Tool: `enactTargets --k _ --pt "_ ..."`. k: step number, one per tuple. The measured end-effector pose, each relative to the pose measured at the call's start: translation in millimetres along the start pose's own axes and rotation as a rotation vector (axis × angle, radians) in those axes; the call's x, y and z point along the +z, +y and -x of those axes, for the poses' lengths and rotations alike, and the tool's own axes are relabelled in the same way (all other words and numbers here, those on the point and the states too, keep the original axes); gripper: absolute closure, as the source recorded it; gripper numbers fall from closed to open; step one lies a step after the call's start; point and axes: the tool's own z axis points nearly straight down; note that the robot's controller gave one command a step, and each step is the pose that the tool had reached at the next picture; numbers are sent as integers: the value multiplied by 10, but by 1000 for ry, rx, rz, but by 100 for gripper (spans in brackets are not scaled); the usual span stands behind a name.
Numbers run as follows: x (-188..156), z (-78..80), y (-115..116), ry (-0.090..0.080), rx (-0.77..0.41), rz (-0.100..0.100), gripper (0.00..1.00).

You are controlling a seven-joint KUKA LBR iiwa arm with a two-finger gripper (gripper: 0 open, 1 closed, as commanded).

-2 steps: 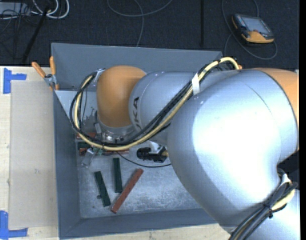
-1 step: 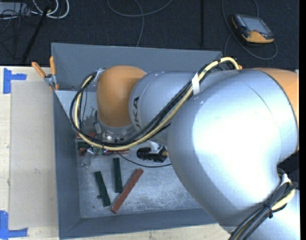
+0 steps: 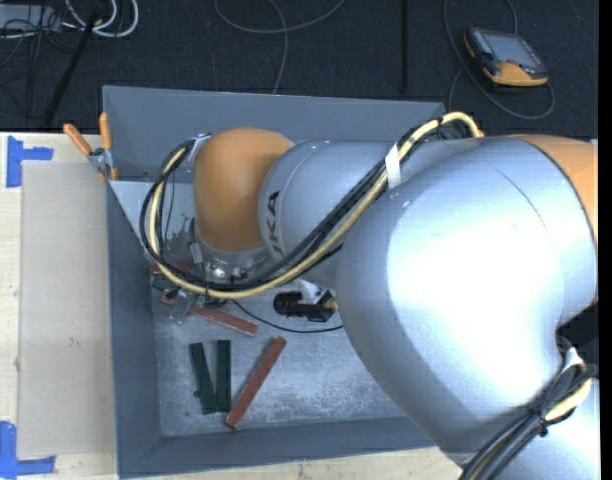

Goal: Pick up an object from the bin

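- Four small things are being shown on the speckled floor of the grey bin (image 3: 134, 368), all of them in its left and middle part.
- Much of the bin is being covered by the silver arm (image 3: 466, 268), which is being reached in from the right and bent down toward the far left corner.
- An orange cover (image 3: 236, 183) is being carried on the wrist, and black and yellow cables (image 3: 441, 125) are being looped round it and down its left side.
- Dark parts of the claw (image 3: 186, 290) are being glimpsed just under the wrist, low over the floor near the left wall; whether it is open or closed cannot be told, and nothing is being seen held in it.
- Nearest to the claw, a short reddish-brown bar (image 3: 226, 321) is being shown lying flat just beside it, slanted down to the right, with its left end being hidden under the dark parts.
- A black and white piece (image 3: 301, 304) is being shown right of that bar, at the edge of the arm.
- Nearer the front wall, a pair of dark green strips (image 3: 211, 373) is being shown lying side by side, pointing front to back.
- Just right of the strips, a long reddish-brown bar (image 3: 256, 380) is being shown lying on a slant, its lower end close to the front wall and apart from the claw.
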Motion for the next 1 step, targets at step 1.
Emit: enactTargets --k 1 --pt "-94 1 1 6 0 -5 100"
